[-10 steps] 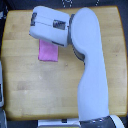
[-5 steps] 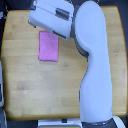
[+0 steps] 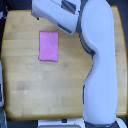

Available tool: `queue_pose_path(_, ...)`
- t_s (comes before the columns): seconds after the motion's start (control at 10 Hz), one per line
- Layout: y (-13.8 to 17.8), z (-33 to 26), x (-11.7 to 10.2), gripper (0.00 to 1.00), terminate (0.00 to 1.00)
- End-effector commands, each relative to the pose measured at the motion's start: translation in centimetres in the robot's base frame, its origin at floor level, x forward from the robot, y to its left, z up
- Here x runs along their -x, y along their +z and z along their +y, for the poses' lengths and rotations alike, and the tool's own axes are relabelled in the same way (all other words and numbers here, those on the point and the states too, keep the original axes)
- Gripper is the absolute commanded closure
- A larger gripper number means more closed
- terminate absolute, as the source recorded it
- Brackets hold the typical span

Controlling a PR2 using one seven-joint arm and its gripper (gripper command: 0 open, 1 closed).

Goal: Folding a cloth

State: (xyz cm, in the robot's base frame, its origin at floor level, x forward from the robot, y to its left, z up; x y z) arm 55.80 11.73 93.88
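Observation:
The cloth (image 3: 48, 46) is a small pink-magenta rectangle lying flat on the wooden table (image 3: 35, 92), in the upper left part of the exterior view. It shows in full, with nothing on it. My white arm (image 3: 100, 65) rises from the bottom right and bends across the top of the view. Its end (image 3: 40, 10) hangs just above and to the left of the cloth's top edge, apart from it. No fingers can be made out there, so the gripper's state does not show.
The wooden top fills most of the view, with rounded corners. A pale grey object (image 3: 2, 87) sits at the exterior view's left edge. The arm's thick body covers the table's right side.
The arm's end has moved up and to the exterior view's right, off the cloth. The cloth's top part, covered before, now shows in full. The cloth itself has not shifted.

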Motion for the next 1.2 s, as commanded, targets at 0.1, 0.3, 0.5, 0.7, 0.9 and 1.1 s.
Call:
queue_pose_path(0.1, 2.4, -14.5, 0.0, 0.0, 0.0)
queue_pose_path(0.3, 2.3, -21.1, 0.9, 0.0, 0.0)
queue_pose_path(0.5, 2.1, -27.4, 2.1, 0.0, 0.0)
queue_pose_path(0.7, 2.0, -31.1, 3.0, 0.0, 0.0)
queue_pose_path(0.9, 1.8, -35.4, 3.6, 0.0, 0.0)
queue_pose_path(1.1, 1.4, -37.9, 3.6, 0.0, 0.0)
